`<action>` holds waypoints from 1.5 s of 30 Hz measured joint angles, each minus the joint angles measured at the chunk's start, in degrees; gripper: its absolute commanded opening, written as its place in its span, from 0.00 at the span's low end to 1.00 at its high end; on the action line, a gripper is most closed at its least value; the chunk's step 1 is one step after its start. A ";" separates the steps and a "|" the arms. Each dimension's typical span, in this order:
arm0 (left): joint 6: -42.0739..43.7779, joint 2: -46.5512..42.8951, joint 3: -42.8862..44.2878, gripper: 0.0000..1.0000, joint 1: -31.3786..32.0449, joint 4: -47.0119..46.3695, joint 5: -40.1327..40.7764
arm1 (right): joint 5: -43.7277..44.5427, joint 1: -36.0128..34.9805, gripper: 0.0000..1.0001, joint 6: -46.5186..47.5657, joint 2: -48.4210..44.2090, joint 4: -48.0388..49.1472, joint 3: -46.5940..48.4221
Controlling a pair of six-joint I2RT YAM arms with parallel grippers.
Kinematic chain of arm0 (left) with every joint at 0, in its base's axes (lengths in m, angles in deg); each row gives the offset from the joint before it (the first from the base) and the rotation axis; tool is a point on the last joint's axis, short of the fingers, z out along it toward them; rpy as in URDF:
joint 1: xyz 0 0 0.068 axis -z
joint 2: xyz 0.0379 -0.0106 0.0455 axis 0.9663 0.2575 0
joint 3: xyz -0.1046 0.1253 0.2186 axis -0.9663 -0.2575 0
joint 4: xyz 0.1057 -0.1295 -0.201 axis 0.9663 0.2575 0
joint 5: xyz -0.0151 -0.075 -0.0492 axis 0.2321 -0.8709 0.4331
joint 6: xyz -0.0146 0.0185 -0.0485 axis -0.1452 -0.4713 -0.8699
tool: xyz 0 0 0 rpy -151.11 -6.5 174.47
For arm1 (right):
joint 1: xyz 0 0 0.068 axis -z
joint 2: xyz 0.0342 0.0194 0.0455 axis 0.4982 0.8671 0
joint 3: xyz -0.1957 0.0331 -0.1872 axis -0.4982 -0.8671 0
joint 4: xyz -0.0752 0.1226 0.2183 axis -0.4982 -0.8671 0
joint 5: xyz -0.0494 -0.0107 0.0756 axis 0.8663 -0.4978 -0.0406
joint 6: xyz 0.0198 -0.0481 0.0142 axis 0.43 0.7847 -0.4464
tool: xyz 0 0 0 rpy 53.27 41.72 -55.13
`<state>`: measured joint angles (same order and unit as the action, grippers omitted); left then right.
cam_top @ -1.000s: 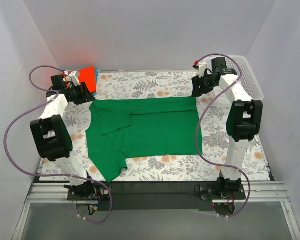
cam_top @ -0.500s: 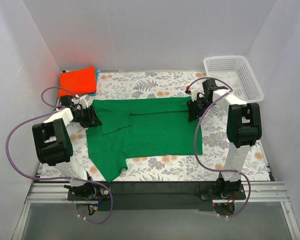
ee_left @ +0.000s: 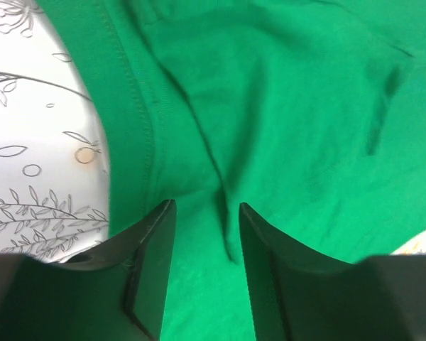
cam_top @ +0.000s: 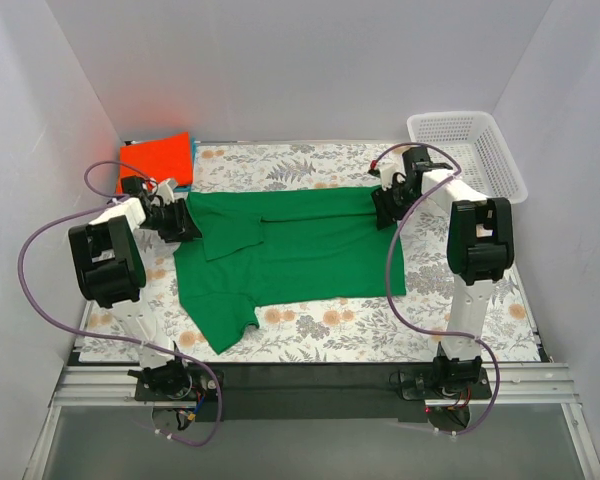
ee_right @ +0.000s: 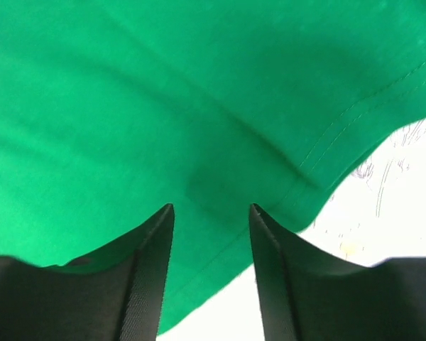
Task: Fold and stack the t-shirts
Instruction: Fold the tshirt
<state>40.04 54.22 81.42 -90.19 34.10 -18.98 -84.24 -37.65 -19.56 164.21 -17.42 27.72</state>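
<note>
Right, your green t-shirt lies flat on the table, one sleeve by the front edge, open room both sides; L gripper and R gripper sit on its far corners, fingers narrowly apart, can't tell if pinching; orange-red t-shirt far L, basket far R, mesh floor bare.

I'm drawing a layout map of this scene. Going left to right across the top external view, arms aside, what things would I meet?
orange-red shirt → green shirt → white mesh basket
</note>
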 measured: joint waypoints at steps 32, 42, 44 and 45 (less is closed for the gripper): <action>49.42 -36.94 -24.90 0.51 1.22 28.57 -1.29 | 13.40 -14.10 0.49 18.21 -36.41 1.09 -44.02; 54.25 -42.64 -31.06 0.49 2.71 28.15 2.12 | 15.47 -14.45 0.16 19.39 -37.42 4.55 -46.23; 54.53 -44.13 -32.22 0.48 3.76 27.10 2.99 | 16.00 -14.47 0.04 19.61 -37.44 5.01 -46.25; 54.53 -44.83 -32.96 0.48 4.57 26.16 3.67 | 16.17 -14.47 0.02 19.47 -37.44 5.20 -46.25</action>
<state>94.58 9.40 48.46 -85.62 60.26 -15.31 -68.06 -52.12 -0.08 126.77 -12.21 -18.53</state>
